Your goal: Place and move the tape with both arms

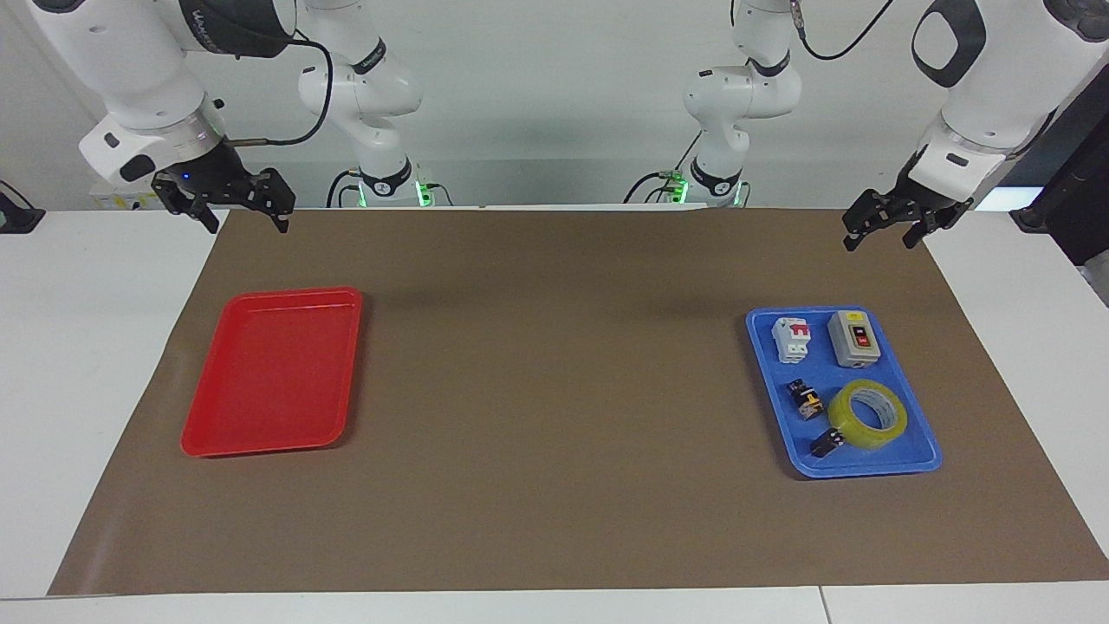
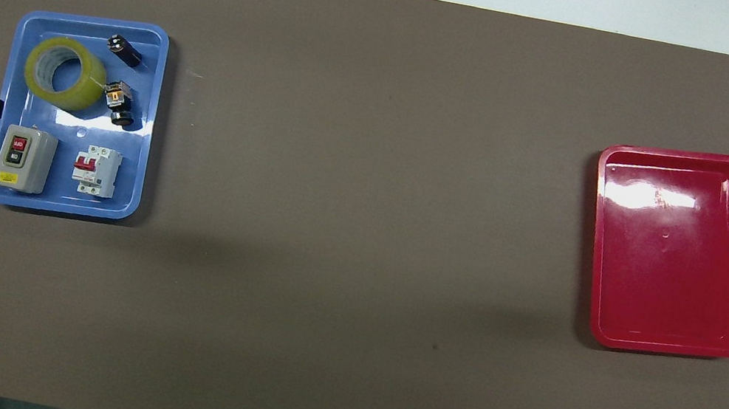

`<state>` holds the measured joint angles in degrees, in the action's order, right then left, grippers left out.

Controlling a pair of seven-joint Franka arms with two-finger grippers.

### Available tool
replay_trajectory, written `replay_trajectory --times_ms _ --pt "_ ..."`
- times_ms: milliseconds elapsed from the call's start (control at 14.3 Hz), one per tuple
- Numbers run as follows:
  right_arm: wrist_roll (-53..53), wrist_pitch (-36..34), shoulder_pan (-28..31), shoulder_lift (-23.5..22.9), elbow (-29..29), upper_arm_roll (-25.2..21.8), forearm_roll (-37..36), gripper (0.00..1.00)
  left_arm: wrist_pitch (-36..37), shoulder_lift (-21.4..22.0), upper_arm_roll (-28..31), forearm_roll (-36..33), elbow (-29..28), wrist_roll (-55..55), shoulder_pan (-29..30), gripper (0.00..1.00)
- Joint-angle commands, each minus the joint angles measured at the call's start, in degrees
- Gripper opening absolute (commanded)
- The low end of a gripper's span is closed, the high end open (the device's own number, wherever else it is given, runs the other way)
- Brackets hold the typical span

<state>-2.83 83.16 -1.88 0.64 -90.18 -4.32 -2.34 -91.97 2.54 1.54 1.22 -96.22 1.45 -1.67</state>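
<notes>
Start step judged: translucent yellow packing tape roll [image 1: 867, 416] untouched in blue plastic tray [image 1: 924, 451], lower right of facing view. Left gripper [image 1: 885, 227] and right gripper [image 1: 232, 201] raised, jaws spread, nothing held. Next judged: descent of left gripper onto roll needed.

facing: high, toward robots; overhead: steeply down; shared: brown mat [image 1: 554, 390]

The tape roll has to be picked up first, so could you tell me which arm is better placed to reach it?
The left. The tape lies in the blue tray at the left arm's end, and the open left gripper hangs at that end. The open right gripper waits near the red tray.
</notes>
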Motion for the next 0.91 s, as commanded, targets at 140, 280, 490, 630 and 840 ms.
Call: replay_trajectory --times_ms 140,280,490,630,840 --pt "-0.4 1.1 0.5 1.1 -1.3 0.3 1.3 1.0 0.6 1.5 0.4 1.1 -1.4 2.2 0.4 1.0" --pt "-0.4 1.1 0.5 1.1 -1.3 0.3 1.3 1.0 0.4 1.5 0.4 1.0 -1.4 2.2 0.2 1.0" --pt "-0.4 1.1 0.4 1.1 -1.3 0.3 1.3 1.0 1.0 2.1 0.4 0.8 -1.6 2.1 -0.1 1.0" --pt "-0.4 1.1 0.4 1.1 -1.3 0.3 1.3 1.0 1.1 2.2 0.4 0.5 -1.6 1.7 -0.3 1.0" --pt "-0.4 1.1 0.0 1.1 -1.3 0.3 1.3 1.0 0.9 2.4 0.5 0.5 -1.6 0.7 0.1 1.0"
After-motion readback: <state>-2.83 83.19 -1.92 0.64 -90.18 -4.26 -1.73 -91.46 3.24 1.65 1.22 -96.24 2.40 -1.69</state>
